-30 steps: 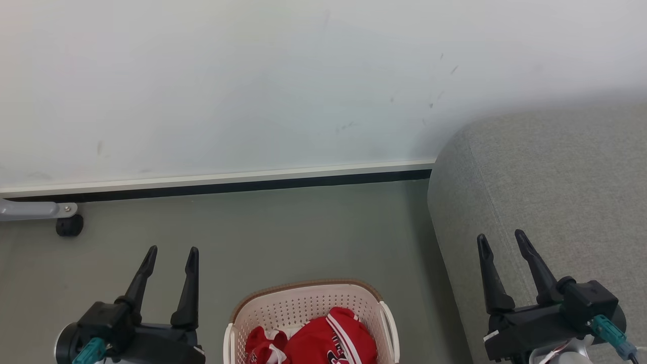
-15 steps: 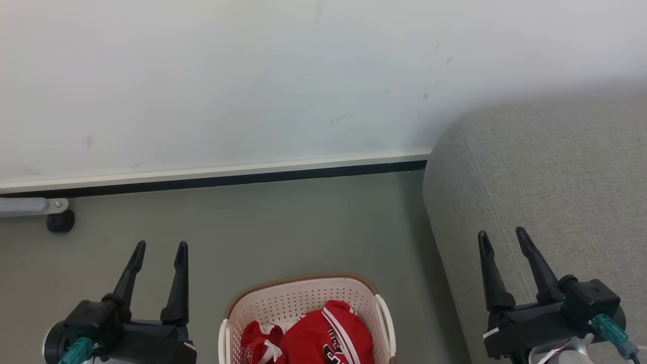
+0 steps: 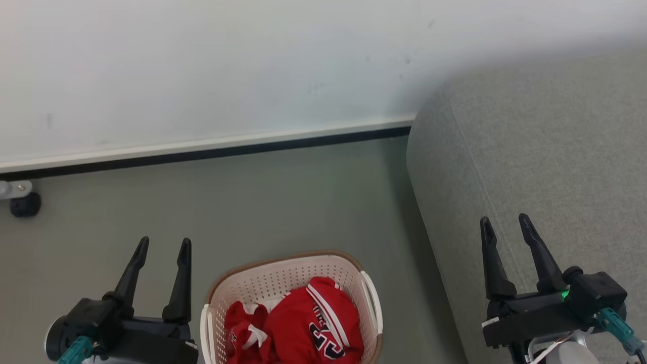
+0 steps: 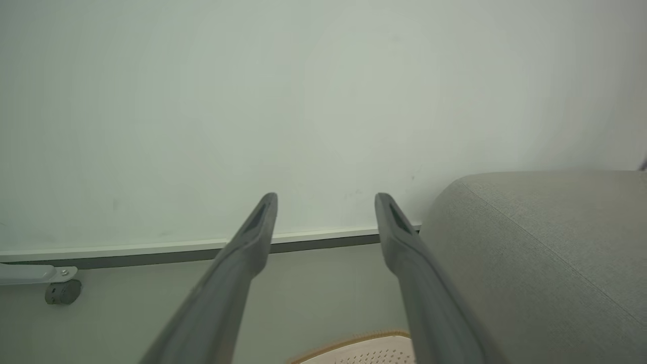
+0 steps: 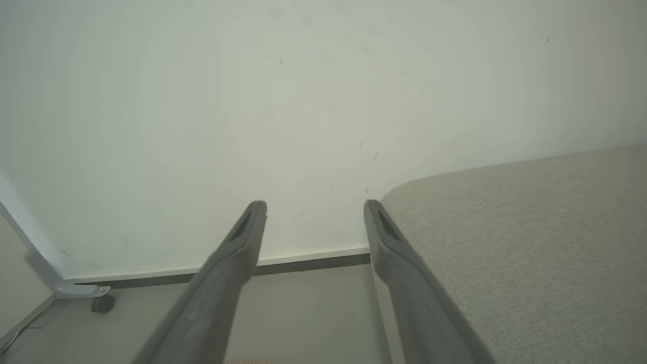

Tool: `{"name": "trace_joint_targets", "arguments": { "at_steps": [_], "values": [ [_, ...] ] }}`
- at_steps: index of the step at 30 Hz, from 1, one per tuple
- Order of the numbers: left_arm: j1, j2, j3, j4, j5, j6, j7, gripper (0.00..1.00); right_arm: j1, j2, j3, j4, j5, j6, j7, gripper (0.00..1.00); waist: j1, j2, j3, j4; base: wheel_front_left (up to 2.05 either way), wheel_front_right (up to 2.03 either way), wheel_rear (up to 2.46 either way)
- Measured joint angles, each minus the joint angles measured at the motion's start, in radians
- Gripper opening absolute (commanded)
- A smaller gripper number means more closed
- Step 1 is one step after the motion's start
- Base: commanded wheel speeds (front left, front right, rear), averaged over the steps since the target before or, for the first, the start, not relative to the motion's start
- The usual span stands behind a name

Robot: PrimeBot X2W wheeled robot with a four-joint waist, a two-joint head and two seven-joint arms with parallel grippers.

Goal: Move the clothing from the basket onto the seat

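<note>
The clothing (image 3: 298,328), red with a numbered jersey on top, lies heaped in the basket (image 3: 283,275), which stands on the floor (image 3: 263,202) near the seat (image 3: 546,151), on its left. The left pincer (image 3: 165,241) hangs left of the basket, fingers apart and empty; the right pincer (image 3: 505,219) hovers over the seat's edge, likewise spread and empty

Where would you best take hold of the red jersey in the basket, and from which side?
I would pinch the raised, bunched hump of the red jersey near its white stripes, coming straight down from above: the basket walls rise around it and only the top is open. The open left gripper looks nearer.
</note>
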Motion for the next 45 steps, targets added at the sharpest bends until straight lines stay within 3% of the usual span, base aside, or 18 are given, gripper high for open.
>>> {"name": "trace_joint_targets", "arguments": {
  "at_steps": [10,20,45],
  "values": [
    [-0.052,0.017,-0.017,0.027,0.0,-0.022,0.002,1.0,-0.038,0.024,-0.002,-0.033,-0.011,0.0,-0.002,1.0,0.0,0.0,0.104,-0.037,0.0,0.0,0.0],
    [-0.16,0.033,-0.08,0.108,0.038,-0.043,0.076,1.0,-0.1,0.053,-0.002,-0.063,-0.019,0.0,-0.003,1.0,0.0002,0.0,0.231,-0.073,0.0,0.0,0.0],
    [-0.366,0.075,-0.243,0.461,0.152,-0.076,0.355,1.0,-0.212,0.088,0.047,-0.09,-0.031,-0.001,-0.003,1.0,0.0,0.0001,0.499,-0.202,0.0,0.0,0.0]
  ]
}}
